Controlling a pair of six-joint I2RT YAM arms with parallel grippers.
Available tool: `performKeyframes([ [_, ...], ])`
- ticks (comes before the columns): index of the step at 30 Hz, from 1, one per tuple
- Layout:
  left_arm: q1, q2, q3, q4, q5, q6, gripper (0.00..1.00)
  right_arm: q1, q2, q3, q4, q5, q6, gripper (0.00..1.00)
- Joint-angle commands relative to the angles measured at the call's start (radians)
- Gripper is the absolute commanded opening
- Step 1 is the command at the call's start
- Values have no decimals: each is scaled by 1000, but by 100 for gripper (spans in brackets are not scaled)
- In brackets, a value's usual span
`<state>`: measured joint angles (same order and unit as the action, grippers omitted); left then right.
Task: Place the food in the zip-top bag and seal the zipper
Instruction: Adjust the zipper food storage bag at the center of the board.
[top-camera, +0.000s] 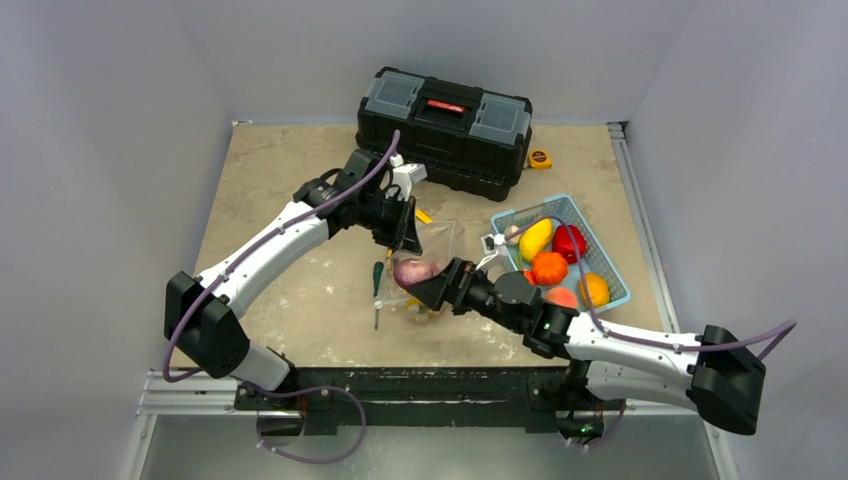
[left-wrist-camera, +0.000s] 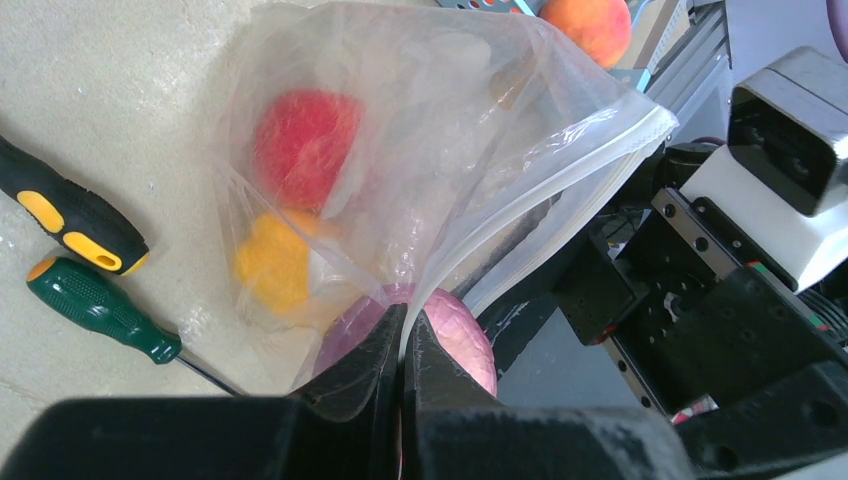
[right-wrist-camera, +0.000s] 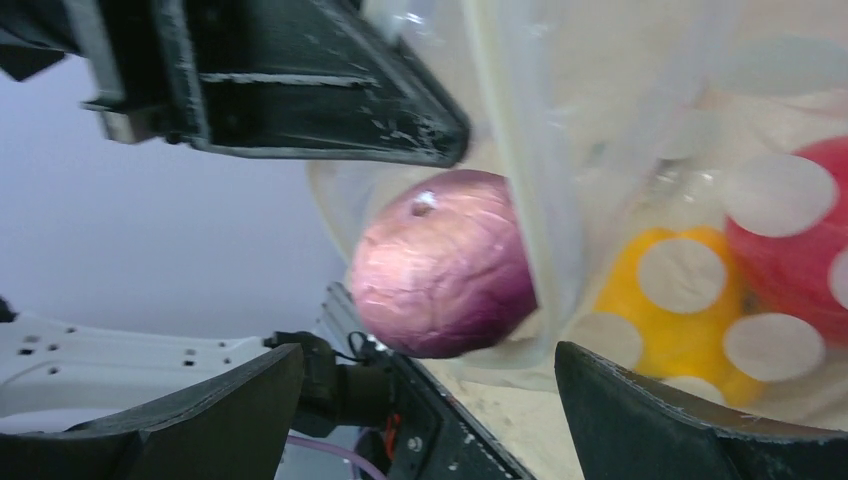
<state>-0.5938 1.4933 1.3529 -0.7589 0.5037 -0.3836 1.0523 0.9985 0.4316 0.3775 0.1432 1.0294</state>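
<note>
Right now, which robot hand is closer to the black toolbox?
Left. The left gripper pinches the bag near the toolbox; the right gripper sits farther, on the bag's other side.

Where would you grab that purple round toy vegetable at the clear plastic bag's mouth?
Pinch the purple toy across its widest middle, from the mouth side of the clear bag, where the open right gripper faces it: smooth and round, it could slip from a lopsided pinch.

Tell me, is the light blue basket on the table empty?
No, the light blue basket holds several pieces of food, among them a yellow piece, a red piece and an orange piece.
</note>
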Motion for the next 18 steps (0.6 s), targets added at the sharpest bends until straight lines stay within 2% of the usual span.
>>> performKeyframes([
  [1,8,-5,8,12,29,-12,0,-7,23,23,205,-52,20,99],
  [15,6,-16,6,12,28,-11,0,-18,158,112,166,-13,57,99],
  [18,7,-20,6,12,28,-11,0,-21,180,135,114,15,79,98],
])
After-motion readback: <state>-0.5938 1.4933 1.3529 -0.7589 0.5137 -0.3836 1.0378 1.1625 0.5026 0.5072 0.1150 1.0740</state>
